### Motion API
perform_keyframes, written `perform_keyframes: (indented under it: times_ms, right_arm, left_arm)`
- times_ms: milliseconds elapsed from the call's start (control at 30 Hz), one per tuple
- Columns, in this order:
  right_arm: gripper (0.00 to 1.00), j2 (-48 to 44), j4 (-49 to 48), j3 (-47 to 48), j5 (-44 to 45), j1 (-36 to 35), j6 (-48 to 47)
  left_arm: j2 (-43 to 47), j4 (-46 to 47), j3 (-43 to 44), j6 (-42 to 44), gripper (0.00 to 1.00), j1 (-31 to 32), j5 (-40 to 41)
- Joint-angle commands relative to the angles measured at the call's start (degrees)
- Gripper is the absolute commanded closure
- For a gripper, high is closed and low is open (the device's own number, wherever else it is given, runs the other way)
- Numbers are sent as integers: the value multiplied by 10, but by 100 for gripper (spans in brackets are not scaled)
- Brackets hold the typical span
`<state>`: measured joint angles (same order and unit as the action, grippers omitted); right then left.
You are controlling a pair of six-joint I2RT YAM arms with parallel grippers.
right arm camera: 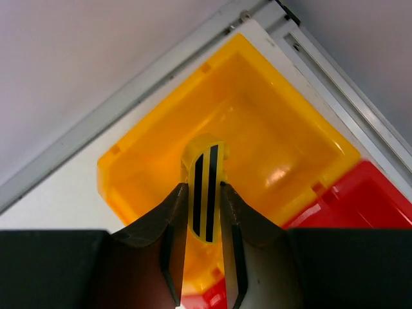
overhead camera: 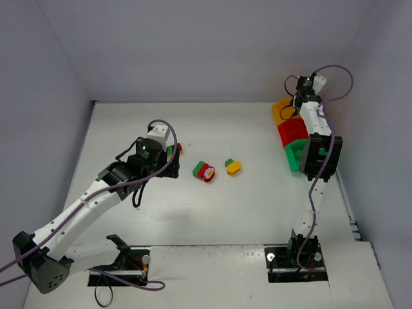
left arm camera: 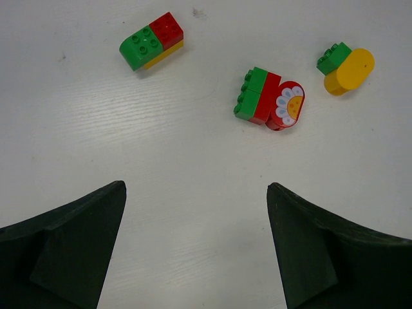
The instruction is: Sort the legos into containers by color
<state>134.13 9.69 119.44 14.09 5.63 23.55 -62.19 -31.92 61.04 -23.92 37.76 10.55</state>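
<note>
My right gripper [right arm camera: 205, 187] is opening to let go of a yellow lego with two black stripes [right arm camera: 206, 193] over the yellow-orange bin [right arm camera: 270, 122], at the far right in the top view [overhead camera: 281, 111]. The red bin [overhead camera: 291, 131] and green bin [overhead camera: 294, 154] stand just nearer. My left gripper [left arm camera: 196, 187] is open and empty above the bare table. Ahead of it lie a green, red and yellow stack [left arm camera: 152, 40], a green and red cluster with a flower piece [left arm camera: 269, 98], and a green brick on a yellow-orange piece [left arm camera: 346, 65].
The three lego clusters lie mid-table in the top view, at its middle [overhead camera: 205, 171], to the right [overhead camera: 232, 167] and beside the left wrist [overhead camera: 174, 150]. Grey walls close the back and sides. A metal rail [right arm camera: 309, 45] runs behind the bins.
</note>
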Motion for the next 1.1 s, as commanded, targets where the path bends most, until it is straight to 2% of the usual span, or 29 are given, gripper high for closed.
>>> perform_keyframes:
  times_ms: [0,33,67,167,267,367,500,633,733,900,1067]
  right_arm:
    - [80,5,-31,73,-36,6,-19]
    - [75,10,-31,80,-43,8,-24]
    - [66,17,-31,84,-49,8,-27]
    - [52,15,-32,85,-65,12,-38]
    - [47,0,-32,79,-87,15,-55]
    - [46,-40,-31,63,-122,15,-76]
    - [47,-133,-32,-9,-206,10,-78]
    - [47,-257,-33,-147,-267,-11,-79]
    - [46,-338,-34,-256,-290,-32,-72]
    - [46,-457,-34,-406,-277,-104,-74]
    - [41,-519,-34,-543,-278,-156,-45]
  left_arm:
    - [14,-9,9,-28,17,-3,17]
    - [14,-9,8,-30,17,-3,14]
    - [15,-11,1,-33,17,-3,13]
    - [13,-13,-7,-37,17,-3,10]
    - [8,-6,-11,-35,17,-3,-5]
    - [-4,9,-9,-30,17,-3,-29]
    - [-29,28,-3,-15,17,-3,-68]
    - [-74,45,7,10,17,-1,-105]
    - [-105,49,23,26,17,-1,-129]
    - [-150,63,50,51,17,-1,-147]
    - [-183,56,87,42,17,-1,-135]
